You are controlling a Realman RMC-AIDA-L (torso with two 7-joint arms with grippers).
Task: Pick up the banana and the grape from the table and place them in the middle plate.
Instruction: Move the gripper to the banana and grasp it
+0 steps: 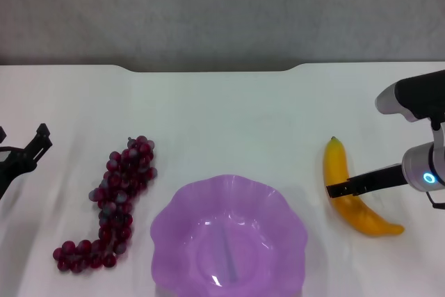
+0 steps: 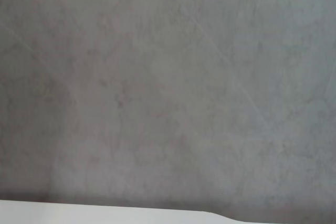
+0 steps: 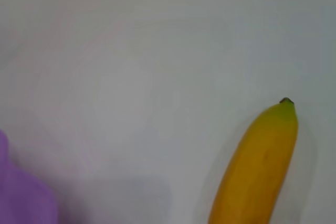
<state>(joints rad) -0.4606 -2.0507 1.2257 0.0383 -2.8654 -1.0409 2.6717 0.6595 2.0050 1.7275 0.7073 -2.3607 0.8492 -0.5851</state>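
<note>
While the right tool reaches in from the bench's right edge, one dark finger lies across the middle of the banana; I cannot tell how wide it stands. The banana rests on the bench, just right of the middle plate, apart from it. The grape lies left of the plate. The left tool sits at the left edge, spread wide.

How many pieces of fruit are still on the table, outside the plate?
2. The banana lies on the table right of the middle plate, with the right gripper at its middle. The grape lies left of the plate. None looks hidden.
</note>
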